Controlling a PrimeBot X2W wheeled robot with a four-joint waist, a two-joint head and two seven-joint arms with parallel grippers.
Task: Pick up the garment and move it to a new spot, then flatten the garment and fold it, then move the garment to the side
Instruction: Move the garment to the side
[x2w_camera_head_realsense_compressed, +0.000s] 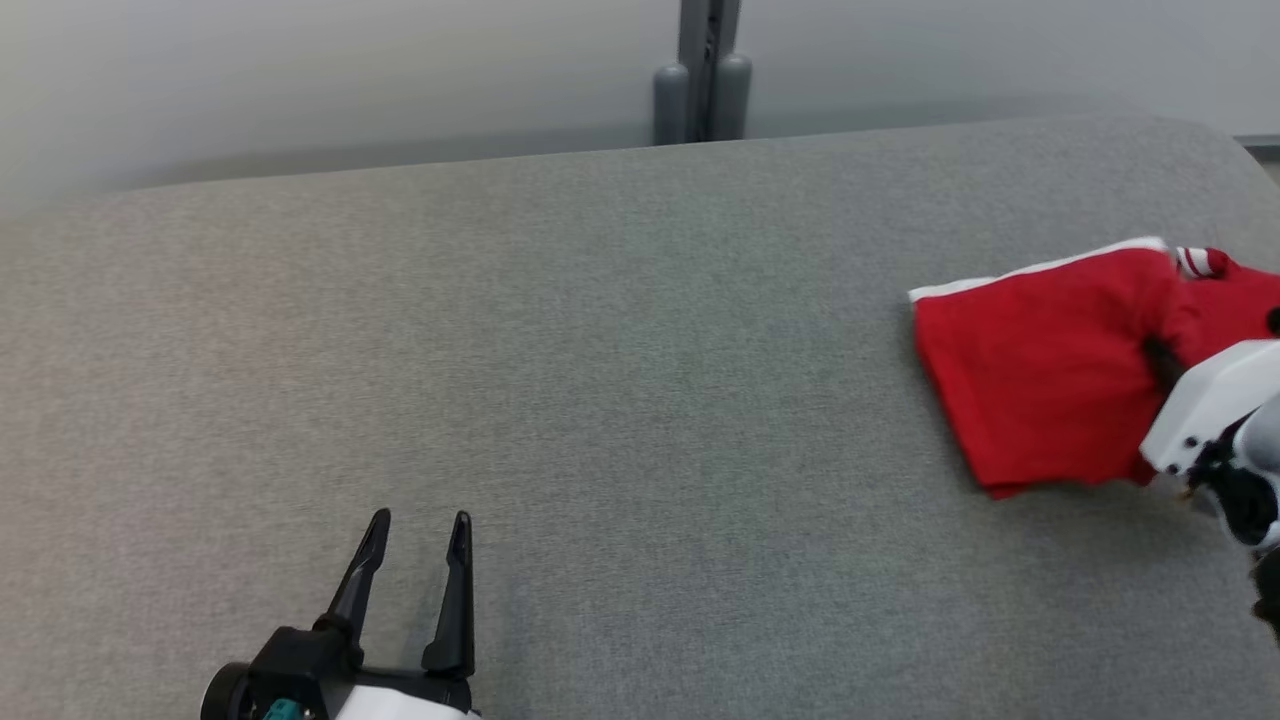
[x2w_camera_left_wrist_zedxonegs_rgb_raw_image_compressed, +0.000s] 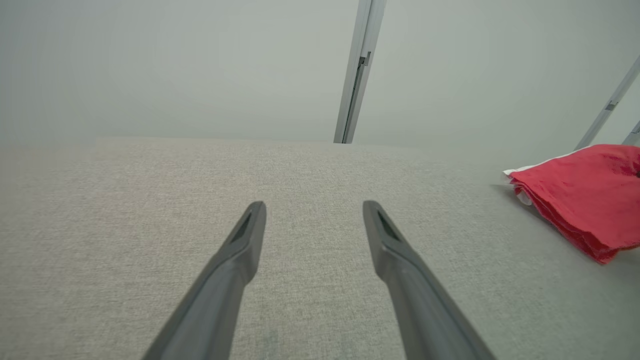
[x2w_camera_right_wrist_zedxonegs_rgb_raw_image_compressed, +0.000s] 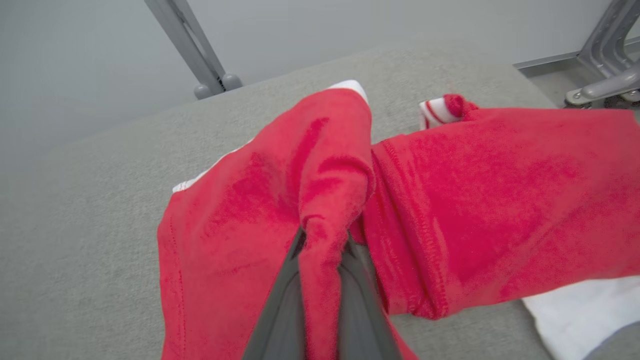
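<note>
Garment (x2w_camera_head_realsense_compressed: 1040, 380) of soft red fleece with white trim lies rumpled at the right end of the grey woven surface (x2w_camera_head_realsense_compressed: 600, 350). The right gripper (x2w_camera_right_wrist_zedxonegs_rgb_raw_image_compressed: 324, 242) pinches a raised fold of it, and the left gripper (x2w_camera_head_realsense_compressed: 418, 535) gapes wide.

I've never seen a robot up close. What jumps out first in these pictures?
The bright red fabric garment with white trim stands out, lying crumpled at the far right of the wide grey cloth-covered surface. The right arm's jaws are shut on a raised fold of it. At the lower left, the left arm's jaws stand open and empty.
</note>
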